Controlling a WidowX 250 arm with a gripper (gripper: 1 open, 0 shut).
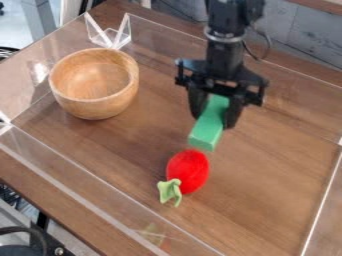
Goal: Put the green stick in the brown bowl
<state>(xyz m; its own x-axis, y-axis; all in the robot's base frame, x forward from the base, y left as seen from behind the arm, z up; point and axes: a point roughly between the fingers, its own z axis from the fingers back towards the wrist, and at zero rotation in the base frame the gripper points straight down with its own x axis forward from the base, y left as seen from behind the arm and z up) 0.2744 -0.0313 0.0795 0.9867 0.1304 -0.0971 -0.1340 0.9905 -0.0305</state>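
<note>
The green stick (207, 132) hangs tilted above the wooden table, its upper end between the fingers of my gripper (219, 114), which points straight down and is shut on it. Its lower end hangs free, just above and to the right of the red toy. The brown bowl (94, 84) stands upright at the left, well away from the gripper, and nothing shows inside it.
A red strawberry-like toy (189, 171) with a pale green stem lies just below the stick's lower end. Clear plastic walls (54, 160) fence the table top. A clear folded piece (107, 32) stands behind the bowl.
</note>
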